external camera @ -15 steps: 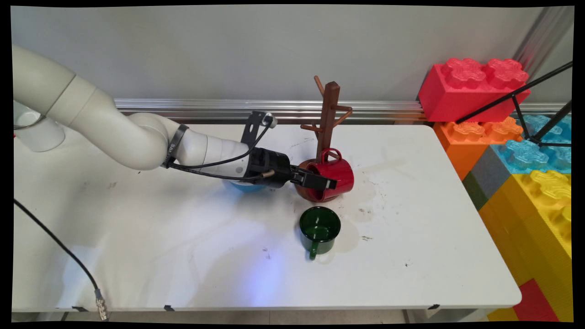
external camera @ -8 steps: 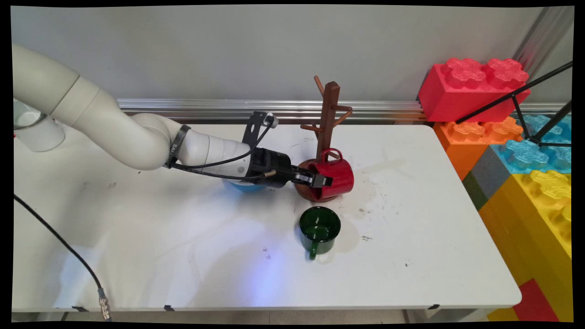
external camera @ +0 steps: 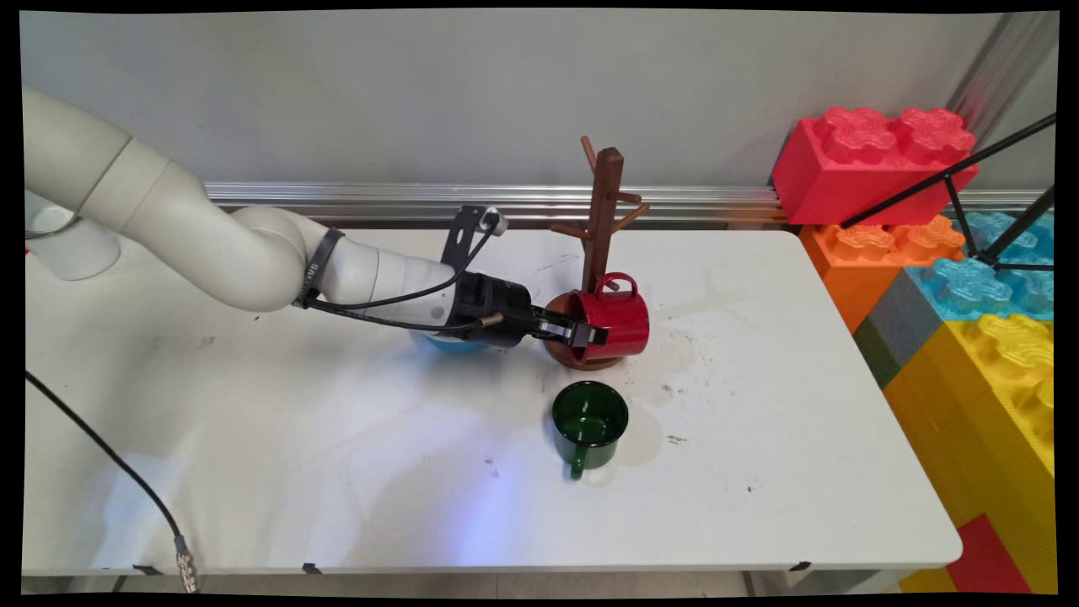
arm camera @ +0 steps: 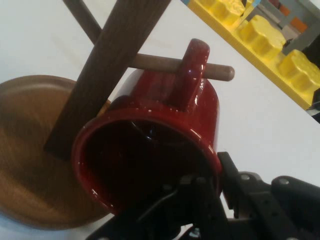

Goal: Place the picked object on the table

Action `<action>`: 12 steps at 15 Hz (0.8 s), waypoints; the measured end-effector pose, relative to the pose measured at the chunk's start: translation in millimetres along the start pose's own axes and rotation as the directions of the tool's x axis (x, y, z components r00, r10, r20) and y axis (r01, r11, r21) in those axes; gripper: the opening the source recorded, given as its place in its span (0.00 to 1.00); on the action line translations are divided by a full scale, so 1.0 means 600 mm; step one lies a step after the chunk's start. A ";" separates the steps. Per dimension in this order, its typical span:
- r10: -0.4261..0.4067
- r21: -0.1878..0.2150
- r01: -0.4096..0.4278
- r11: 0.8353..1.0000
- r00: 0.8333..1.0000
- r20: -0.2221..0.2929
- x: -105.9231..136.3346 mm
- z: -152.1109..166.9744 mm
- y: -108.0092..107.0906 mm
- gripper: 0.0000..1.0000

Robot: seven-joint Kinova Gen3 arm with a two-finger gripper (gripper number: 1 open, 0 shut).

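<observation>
The white table [external camera: 801,472] stands against a grey wall, with large coloured toy bricks [external camera: 944,253] stacked at its right end. The gripper [external camera: 582,333] is clamped on the rim of the red mug [external camera: 620,319], one finger inside and one outside, holding it on its side with its handle hooked over a low peg of the wooden mug tree [external camera: 600,221]. A green mug [external camera: 590,421] stands upright nearer the front edge; a blue object [external camera: 455,344] lies under the wrist.

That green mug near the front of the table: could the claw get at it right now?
Probably not yet. The claw is shut on the red mug at the wooden mug tree. The green mug stands close by, upright, with nothing over it.
</observation>
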 end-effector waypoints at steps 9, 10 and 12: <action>-0.023 -0.021 0.023 1.000 1.000 0.001 0.005 -0.014 0.013 0.00; -0.027 -0.025 0.028 0.999 1.000 0.002 0.005 -0.016 0.016 0.00; -0.039 -0.037 0.039 0.999 0.999 0.007 0.004 -0.020 0.028 0.00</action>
